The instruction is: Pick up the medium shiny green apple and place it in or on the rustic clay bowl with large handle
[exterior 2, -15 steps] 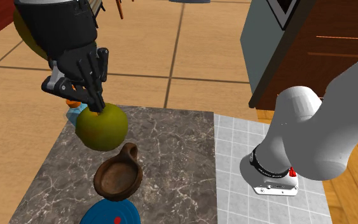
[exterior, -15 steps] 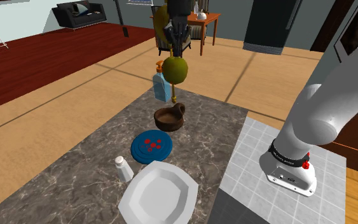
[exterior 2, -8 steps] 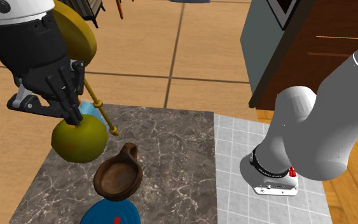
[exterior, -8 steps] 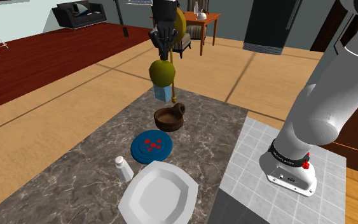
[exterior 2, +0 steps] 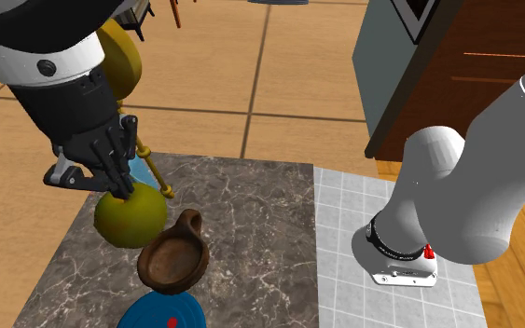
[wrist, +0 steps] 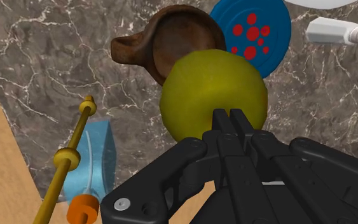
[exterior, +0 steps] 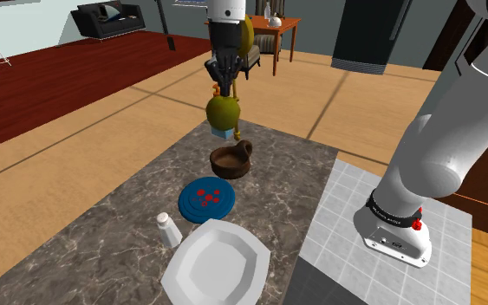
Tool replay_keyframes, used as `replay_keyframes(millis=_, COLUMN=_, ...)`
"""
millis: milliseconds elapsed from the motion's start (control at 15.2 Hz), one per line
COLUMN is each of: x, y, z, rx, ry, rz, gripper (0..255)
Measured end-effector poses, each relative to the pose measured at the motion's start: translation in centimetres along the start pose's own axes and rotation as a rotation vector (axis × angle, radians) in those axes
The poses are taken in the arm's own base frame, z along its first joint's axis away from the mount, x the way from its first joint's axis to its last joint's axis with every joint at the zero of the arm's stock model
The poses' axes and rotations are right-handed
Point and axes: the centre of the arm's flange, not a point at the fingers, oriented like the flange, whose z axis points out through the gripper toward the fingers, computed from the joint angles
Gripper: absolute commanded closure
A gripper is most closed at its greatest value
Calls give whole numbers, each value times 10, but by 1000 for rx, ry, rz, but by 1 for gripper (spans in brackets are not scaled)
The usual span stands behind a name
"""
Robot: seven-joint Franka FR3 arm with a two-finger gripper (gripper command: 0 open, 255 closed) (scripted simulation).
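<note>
Above the far end of the marble countertop (exterior: 103, 251), the black gripper (exterior: 224, 84) points straight down. Its fingers are drawn close together and pinch the yellow-green apple (exterior: 223, 113) at its top. The apple hangs in the air, clear of the surface, a little above and just beyond the brown bowl (exterior: 230, 161), whose handle points away from the blue plate (exterior: 204, 198). In the wrist view the apple (wrist: 203, 89) overlaps the bowl's (wrist: 171, 38) rim. Nearer the stand lie a white plate (exterior: 216, 269) and a white shaker (exterior: 169, 230). A blue bottle (wrist: 91, 159) with an orange cap and a golden rod (wrist: 72, 153) rest by the counter's edge.
</note>
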Motion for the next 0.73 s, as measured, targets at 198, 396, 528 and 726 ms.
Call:
replay_keyframes(millis=198, x=-1, y=4, z=16, rx=0, ry=0, rz=0, gripper=255)
replay_keyframes(millis=396, x=0, y=7, z=32, rx=0, ry=0, rz=0, gripper=255)
replay_keyframes(millis=528, x=-1, y=8, z=43, rx=0, ry=0, rz=0, gripper=255)
replay_keyframes(millis=726, x=0, y=10, z=58, rx=0, ry=0, rz=0, gripper=255)
